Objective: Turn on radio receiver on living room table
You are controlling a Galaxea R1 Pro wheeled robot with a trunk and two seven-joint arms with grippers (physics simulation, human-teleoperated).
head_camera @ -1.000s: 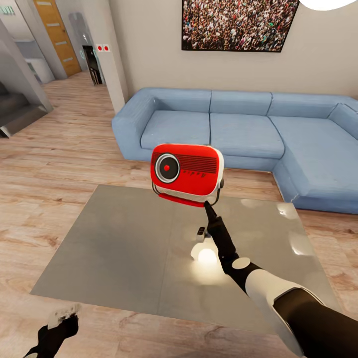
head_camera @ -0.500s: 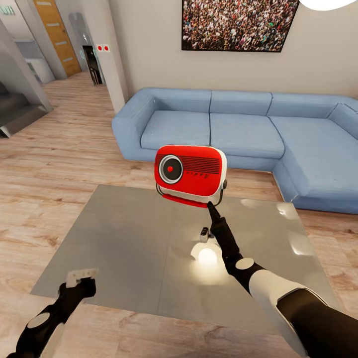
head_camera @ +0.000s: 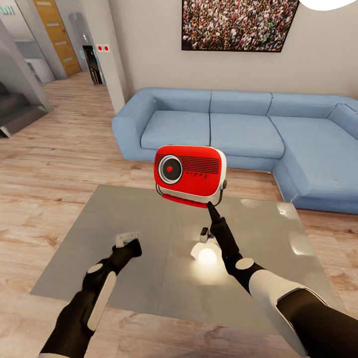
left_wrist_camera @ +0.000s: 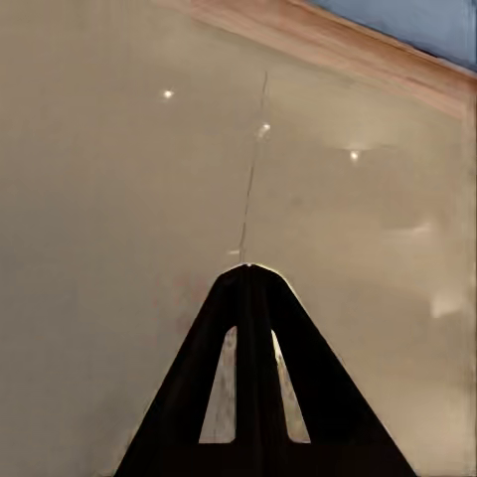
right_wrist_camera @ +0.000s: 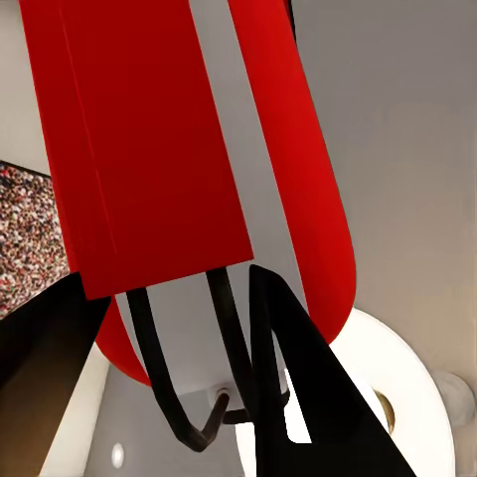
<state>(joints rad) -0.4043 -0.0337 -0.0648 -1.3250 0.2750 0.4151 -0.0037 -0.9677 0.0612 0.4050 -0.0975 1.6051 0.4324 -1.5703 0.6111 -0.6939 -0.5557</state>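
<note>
Aloft over the table, the radio receiver is held upside down by its handle in the clamped right gripper; left gripper, fingers together, hovers low — next, presumably, reaching the dial.

Blue L-shaped sofa on wood-plank floor, beige wall behind.

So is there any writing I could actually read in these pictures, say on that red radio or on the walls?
None of it can be read.
Radio receiver: a row of small dark marks under the grille, too small to read.
Two small red signs on the far wall: too small to tell.
Framed crowd picture: no words visible.
</note>
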